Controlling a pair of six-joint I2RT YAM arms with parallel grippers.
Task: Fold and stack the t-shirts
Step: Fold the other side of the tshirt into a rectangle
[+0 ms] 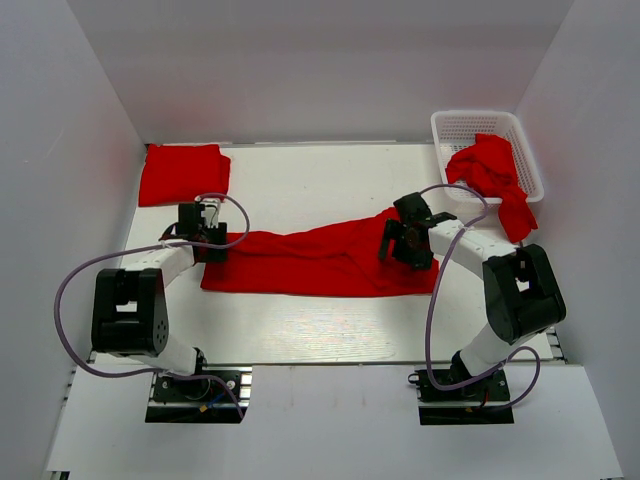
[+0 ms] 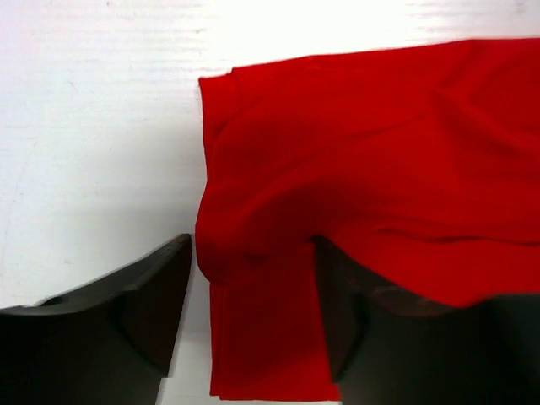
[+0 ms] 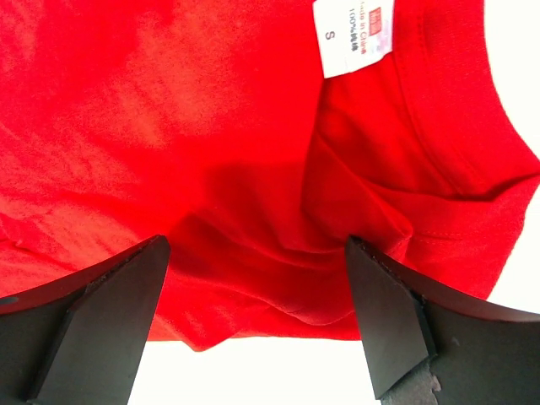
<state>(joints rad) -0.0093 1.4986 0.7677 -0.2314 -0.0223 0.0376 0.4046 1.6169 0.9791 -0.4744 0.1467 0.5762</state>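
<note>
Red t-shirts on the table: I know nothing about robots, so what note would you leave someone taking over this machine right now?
Left hand: open, fingers either side of a bunched edge at the left end of the spread shirt.
Right hand: open, low over that shirt's collar end, near the label.
Done: a folded stack at the far left corner.
Left: fold the spread shirt, stack it there; more red fabric hangs out of the basket, number unclear.

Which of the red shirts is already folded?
The far-left t-shirt: a neat flat rectangle. The middle t-shirt lies spread out long, and the third t-shirt is crumpled in the basket.
</note>
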